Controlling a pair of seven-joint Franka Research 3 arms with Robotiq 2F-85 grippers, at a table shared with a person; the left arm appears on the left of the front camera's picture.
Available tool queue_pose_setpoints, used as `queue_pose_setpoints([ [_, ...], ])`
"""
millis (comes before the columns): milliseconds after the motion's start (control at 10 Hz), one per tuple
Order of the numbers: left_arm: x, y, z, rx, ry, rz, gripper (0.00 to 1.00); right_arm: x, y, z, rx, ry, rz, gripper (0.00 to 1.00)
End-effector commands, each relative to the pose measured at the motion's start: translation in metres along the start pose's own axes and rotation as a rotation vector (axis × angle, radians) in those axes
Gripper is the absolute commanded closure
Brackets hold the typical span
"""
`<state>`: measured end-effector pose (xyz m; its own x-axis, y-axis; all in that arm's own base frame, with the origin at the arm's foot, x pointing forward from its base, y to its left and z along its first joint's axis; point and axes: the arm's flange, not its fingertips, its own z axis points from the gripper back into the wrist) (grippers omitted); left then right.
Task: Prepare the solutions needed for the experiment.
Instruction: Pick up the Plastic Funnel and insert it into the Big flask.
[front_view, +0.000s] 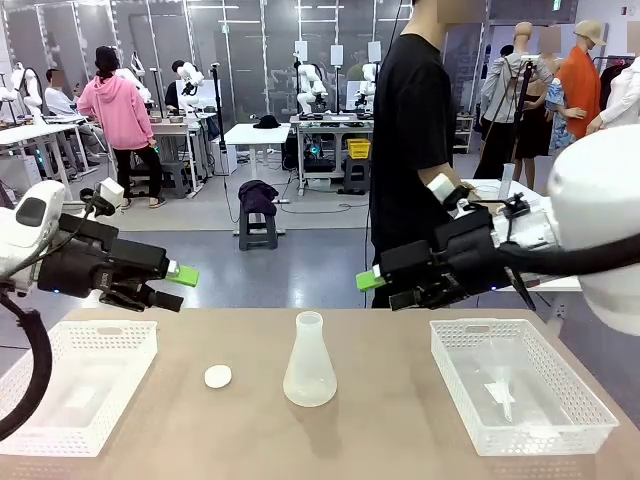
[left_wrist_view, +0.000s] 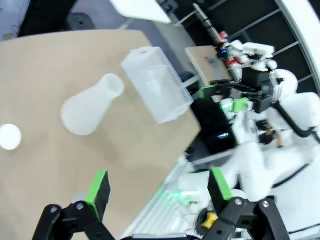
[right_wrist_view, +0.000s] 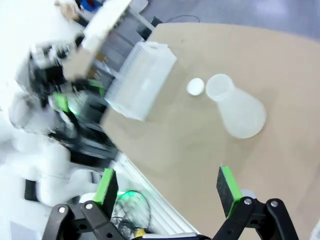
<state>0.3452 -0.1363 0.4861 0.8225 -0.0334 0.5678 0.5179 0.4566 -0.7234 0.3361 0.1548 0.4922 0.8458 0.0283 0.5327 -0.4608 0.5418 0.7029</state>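
The worktop (front_view: 380, 440) holds an upright conical flask (front_view: 309, 360). The solutions (front_view: 310, 393) lie faintly in its bottom. Above the flask, the left hand (front_view: 180, 287) and right hand (front_view: 375, 290) hang wide open and empty. The right looks nearer.

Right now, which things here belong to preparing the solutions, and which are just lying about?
Job: flask, uncapped, contents unclear; cap, on the table beside it; left gripper and right gripper, both open above the table.
Lying about: left basket; right basket, with a small clear item inside.
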Motion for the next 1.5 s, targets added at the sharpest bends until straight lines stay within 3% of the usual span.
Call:
queue_pose_setpoints([
  [0, -0.007, 0.019, -0.01, -0.114, -0.061, 0.134, 0.0, 0.005, -0.016, -0.011, 0.153, -0.039, -0.156, 0.0],
  [100, -0.005, 0.018, -0.014, -0.162, -0.098, 0.18, 0.0, 0.007, -0.021, -0.014, 0.162, -0.053, -0.236, 0.0],
  [300, 0.0, 0.018, -0.024, -0.234, -0.107, 0.24, 0.0, 0.008, -0.028, -0.015, 0.186, -0.072, -0.272, 0.0],
  [800, 0.007, 0.018, -0.031, -0.28, -0.1, 0.236, 0.0, 0.008, -0.043, -0.01, 0.272, -0.066, -0.319, 0.0],
  [900, 0.006, 0.017, -0.033, -0.309, -0.093, 0.183, 0.0, 0.009, -0.045, -0.009, 0.282, -0.066, -0.302, 0.0],
  [1000, 0.003, 0.022, -0.034, -0.254, -0.084, 0.254, 0.0, 0.008, -0.044, -0.012, 0.238, -0.051, -0.335, 0.0],
  [1400, 0.003, 0.022, -0.034, -0.254, -0.084, 0.254, 0.0, 0.008, -0.044, -0.012, 0.238, -0.051, -0.335, 0.0],
])
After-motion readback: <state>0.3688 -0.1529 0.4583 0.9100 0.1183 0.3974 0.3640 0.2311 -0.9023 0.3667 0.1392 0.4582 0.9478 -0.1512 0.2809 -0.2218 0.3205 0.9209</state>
